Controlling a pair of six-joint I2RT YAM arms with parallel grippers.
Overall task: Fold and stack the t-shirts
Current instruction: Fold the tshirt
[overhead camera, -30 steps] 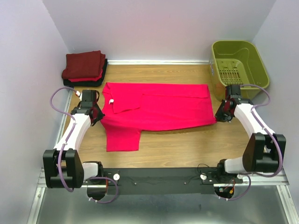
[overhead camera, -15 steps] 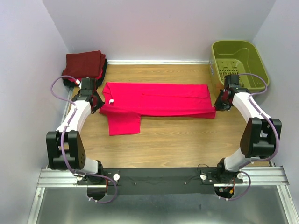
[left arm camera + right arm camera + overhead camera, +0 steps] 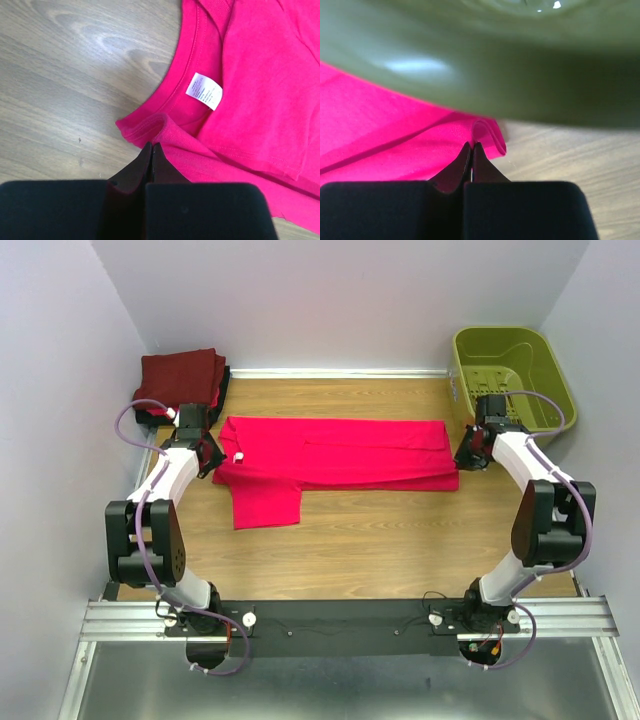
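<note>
The pink shirt [image 3: 340, 455] is lying narrower on the tabletop [image 3: 380, 540] than before, as the left claw [image 3: 207, 455] and right claw [image 3: 466, 458] are pulling back, each pinching one end tight

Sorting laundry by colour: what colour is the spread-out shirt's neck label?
White with faint print. The neck label of the pink-red t-shirt shows best in the left wrist view.

An olive-green plastic basket [image 3: 535, 365] is seen in the upper right of the top view, placed on a wooden table [image 3: 380, 540] which is enclosed by pale walls [image 3: 330, 300]. A grey metal plate [image 3: 350, 685] is seen along the bottom edge. In the right wrist view, the upper half is filled by the blurred basket.
</note>
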